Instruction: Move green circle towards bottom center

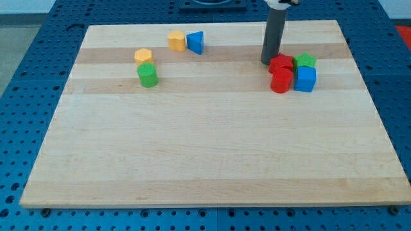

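Board (212, 160) near edge: bare wood across the whole lower half; the bottom-centre goal zone holds no blocks.

Green circle (148, 75): stands at about 10 o'clock from board centre, upright, touching or nearly touching a yellow block (143, 56) at its 12 o'clock. Well apart from the goal.

Right cluster at about 2 o'clock from centre: red circle (280, 81), blue cube (306, 79), red star (281, 63) and green star (306, 61), packed together.

My tip (266, 61) sits just at 9 o'clock of the red star, touching or almost so. It is a plain rod with no fingers, so no grasp state applies.

Far edge: second yellow block (176, 40) against a blue triangle (196, 42), at about 11 o'clock.

Risks, as judged:
- Leaving the cluster carelessly would drag the red star and scatter its neighbours.
- The push must start from the circle's 12 o'clock, where the yellow block stands; entering there could shove that block along.
- An off-centre contact would let the round block slip sideways off the rod.

Obscured: the rod's upper part is cut off at the frame top. Whether tip meets star cannot be told. Yellow shapes are unclear.
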Motion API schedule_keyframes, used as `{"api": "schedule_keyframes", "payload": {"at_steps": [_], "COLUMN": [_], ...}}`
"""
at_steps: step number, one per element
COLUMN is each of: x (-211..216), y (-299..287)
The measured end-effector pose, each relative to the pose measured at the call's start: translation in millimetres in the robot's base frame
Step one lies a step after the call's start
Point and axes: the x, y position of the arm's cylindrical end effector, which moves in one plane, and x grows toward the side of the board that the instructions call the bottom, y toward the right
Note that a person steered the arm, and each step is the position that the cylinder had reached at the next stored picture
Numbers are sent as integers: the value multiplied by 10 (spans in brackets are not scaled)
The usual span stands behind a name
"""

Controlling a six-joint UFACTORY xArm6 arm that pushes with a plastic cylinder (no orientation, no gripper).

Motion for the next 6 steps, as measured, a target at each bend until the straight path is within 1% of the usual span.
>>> {"api": "schedule_keyframes", "payload": {"at_steps": [4, 6], "x": [-83, -212], "y": [-169, -1328]}}
